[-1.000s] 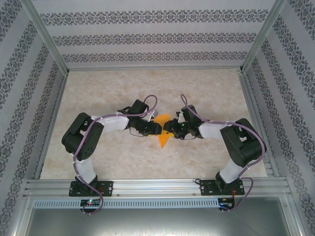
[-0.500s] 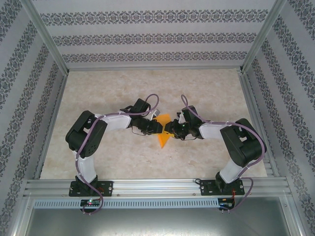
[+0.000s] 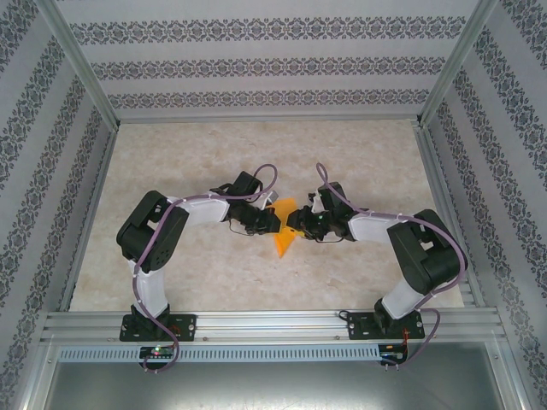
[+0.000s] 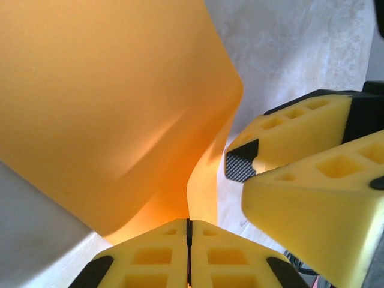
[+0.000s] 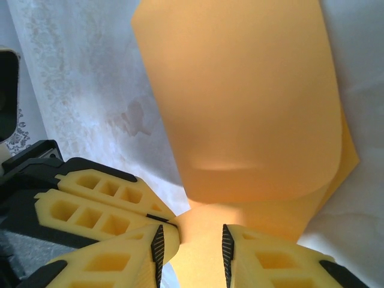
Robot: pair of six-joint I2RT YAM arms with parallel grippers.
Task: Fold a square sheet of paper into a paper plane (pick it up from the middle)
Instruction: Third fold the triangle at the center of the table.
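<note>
Left end effector point(image 4: 188, 231) is pressed shut on the sheet point(image 4: 108, 108), right end effector point(image 5: 191, 243) spread w/ it in the gap. Imo hold left firm, close right squarely b4 creasing.

The pale marbled table point(image 3: 256, 154) has orange paper point(image 3: 282, 242) mid-surface.

An orange sheet of paper point(image 4: 108, 102) fills the upper left of the close-up, bulging in a smooth curve. Directly below the sheet, the left gripper point(image 4: 189, 231) has its two yellow fingers pressed flat together, pinching the sheet's narrow lower edge. To the right of the sheet, just beside it, are the yellow fingers of the right gripper point(image 4: 246, 174), slightly parted, with one black pad showing. Behind the sheet lies the pale marbled table point(image 4: 300, 48).
</note>
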